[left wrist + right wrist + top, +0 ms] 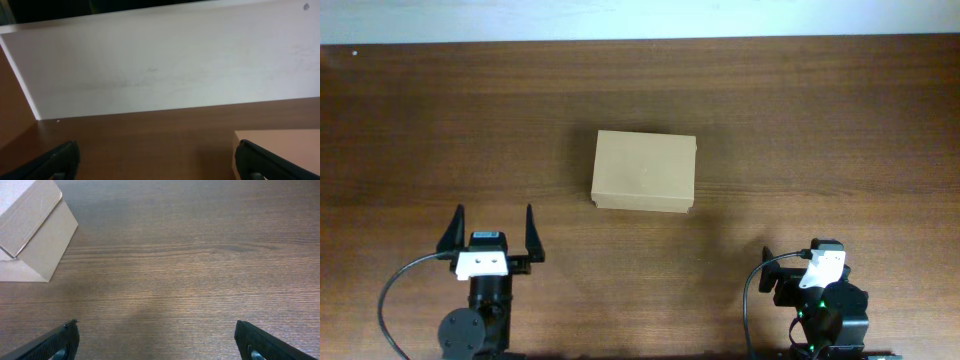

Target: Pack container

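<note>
The container is a plain tan cardboard box lying flat at the middle of the brown wooden table, its flap lid down. My left gripper moves in the air near the front left, open, its fingers pointing away from me, with the box ahead and to its right. In the left wrist view the left gripper holds nothing and a corner of the container shows behind the right finger. My right gripper sits low at the front right. In its wrist view the right gripper stands open over bare wood, the container far up left.
A white wall runs along the table's far edge and fills the upper part of the left wrist view as the white wall. Black cables loop beside each arm base at the front edge.
</note>
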Robot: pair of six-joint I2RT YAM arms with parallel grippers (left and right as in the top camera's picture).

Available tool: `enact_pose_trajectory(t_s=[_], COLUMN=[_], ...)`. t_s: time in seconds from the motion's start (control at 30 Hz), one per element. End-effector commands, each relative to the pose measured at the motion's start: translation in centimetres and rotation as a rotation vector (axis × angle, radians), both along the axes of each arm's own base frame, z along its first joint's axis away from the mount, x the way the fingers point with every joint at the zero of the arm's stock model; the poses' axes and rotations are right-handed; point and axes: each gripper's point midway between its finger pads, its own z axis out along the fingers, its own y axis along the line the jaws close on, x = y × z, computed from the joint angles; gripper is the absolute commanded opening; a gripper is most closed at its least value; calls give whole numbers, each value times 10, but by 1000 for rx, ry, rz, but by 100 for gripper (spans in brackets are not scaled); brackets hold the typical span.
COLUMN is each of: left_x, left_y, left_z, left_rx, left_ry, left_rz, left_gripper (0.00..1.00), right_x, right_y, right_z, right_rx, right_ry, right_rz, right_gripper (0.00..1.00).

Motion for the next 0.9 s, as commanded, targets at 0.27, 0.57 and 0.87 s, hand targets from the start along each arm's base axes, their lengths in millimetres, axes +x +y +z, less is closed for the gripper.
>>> enact_pose_trajectory(t_s=[0.27, 0.57, 0.87], left_x=[-7, -1, 2], left_y=[9, 8, 8], left_z=[-7, -39, -67], left_rx=[-4, 5, 13], left_ry=[-43, 35, 103], left_rz=[36, 36, 35], left_gripper=[100, 100, 100], right_x=[0, 0, 0], right_y=[-1, -1, -1], right_z=[0, 0, 0], right_rx=[8, 8, 8], right_ry=[-8, -8, -8], right_rz=[-7, -7, -8], right_gripper=[99, 99, 99])
